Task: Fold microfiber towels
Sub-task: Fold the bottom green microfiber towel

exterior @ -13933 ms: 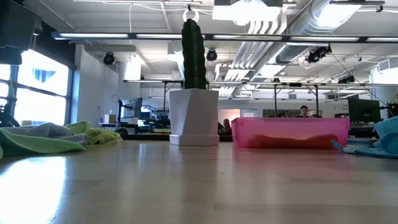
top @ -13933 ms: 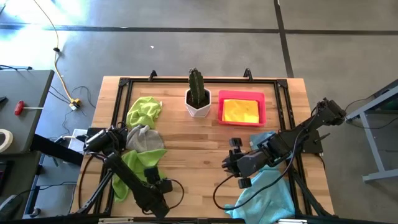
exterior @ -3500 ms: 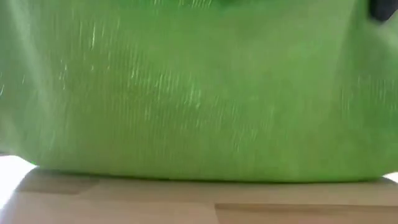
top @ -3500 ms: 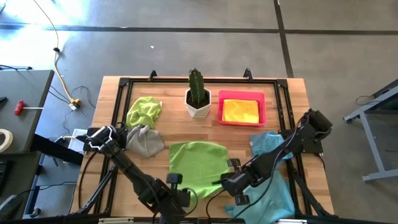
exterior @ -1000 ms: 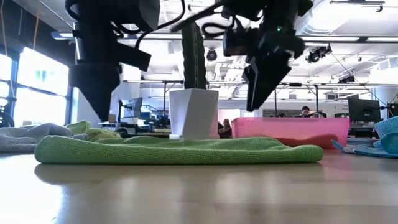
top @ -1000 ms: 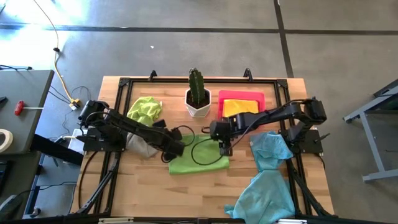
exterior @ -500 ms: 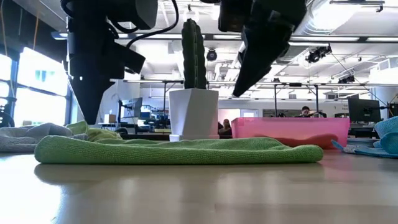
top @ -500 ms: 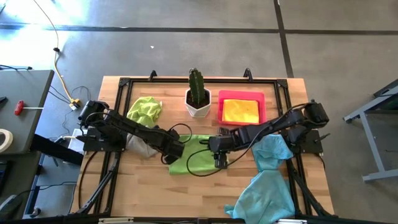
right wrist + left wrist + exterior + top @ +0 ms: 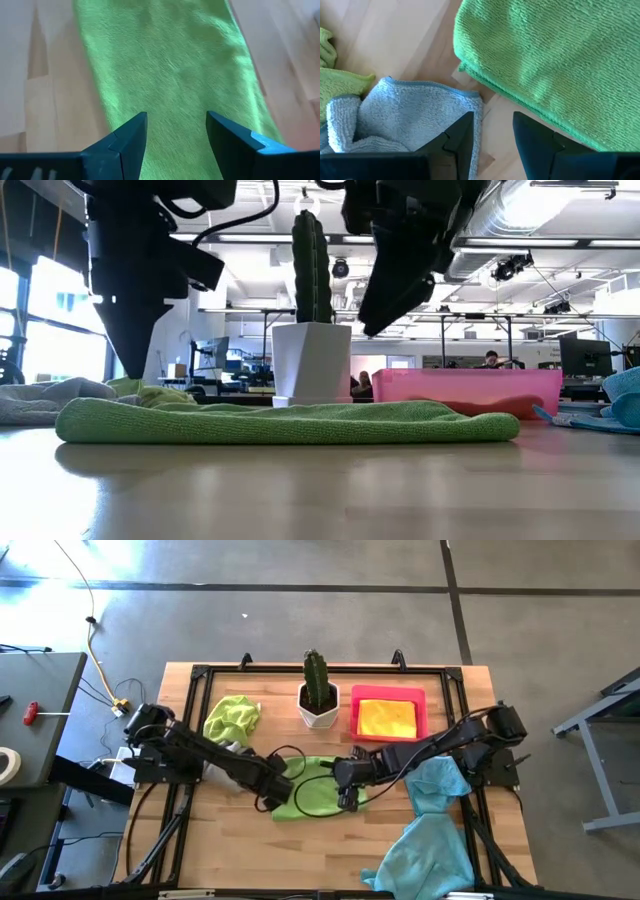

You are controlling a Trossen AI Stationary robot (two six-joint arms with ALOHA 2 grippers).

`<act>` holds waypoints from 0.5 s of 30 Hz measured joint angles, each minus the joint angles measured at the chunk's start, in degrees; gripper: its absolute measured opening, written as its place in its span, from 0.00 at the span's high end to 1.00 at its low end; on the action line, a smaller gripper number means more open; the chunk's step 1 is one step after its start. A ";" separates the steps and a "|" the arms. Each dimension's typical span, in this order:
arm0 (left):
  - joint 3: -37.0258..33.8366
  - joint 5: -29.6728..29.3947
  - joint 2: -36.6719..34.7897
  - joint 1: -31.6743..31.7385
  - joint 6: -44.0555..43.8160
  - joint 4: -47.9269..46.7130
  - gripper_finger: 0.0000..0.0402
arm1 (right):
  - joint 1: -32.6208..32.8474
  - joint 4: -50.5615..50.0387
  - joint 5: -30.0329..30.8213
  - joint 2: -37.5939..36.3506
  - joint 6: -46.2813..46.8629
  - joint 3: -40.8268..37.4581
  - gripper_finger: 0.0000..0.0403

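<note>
High view: folded green towel lies under both open claws

Folded green towel: looped, matt microfiber pile. Grey towel: coarser, fuzzy cloth. Table: pale wood planks, smooth with slight sheen. Pink tray: translucent glossy plastic. Pot: smooth white.

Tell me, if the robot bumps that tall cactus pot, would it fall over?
Probably it could tip: the cactus stands tall above its white pot. The pot looks wide and flat-bottomed on the table, so a light nudge might only slide it.
</note>
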 joint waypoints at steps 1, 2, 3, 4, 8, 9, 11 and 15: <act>0.00 0.02 0.00 -0.25 -0.06 0.15 0.68 | 0.17 0.33 -0.11 0.51 -0.34 0.00 0.51; 0.00 0.02 0.00 -0.45 -0.14 0.36 0.68 | 0.35 1.29 -0.34 1.22 -0.79 0.00 0.51; 0.00 -0.04 0.00 -0.71 -0.57 0.59 0.68 | 0.58 2.46 -0.41 1.93 -1.29 0.00 0.51; 0.00 -0.05 0.02 -0.88 -1.13 0.79 0.68 | 0.80 3.24 -0.43 2.67 -1.84 0.00 0.51; 0.02 -0.05 0.02 -1.54 -2.40 1.24 0.68 | 1.52 6.02 -0.36 5.20 -5.60 0.00 0.51; 0.00 -0.05 0.02 -1.72 -2.42 1.24 0.68 | 1.59 6.41 -0.18 5.79 -7.02 0.00 0.51; 0.00 -0.20 0.02 -2.22 -2.13 1.46 0.68 | 1.55 8.40 -0.16 7.01 -9.35 0.00 0.51; 0.00 -0.20 0.02 -4.35 2.76 4.09 0.68 | 1.50 12.59 -0.42 9.43 -10.52 0.00 0.51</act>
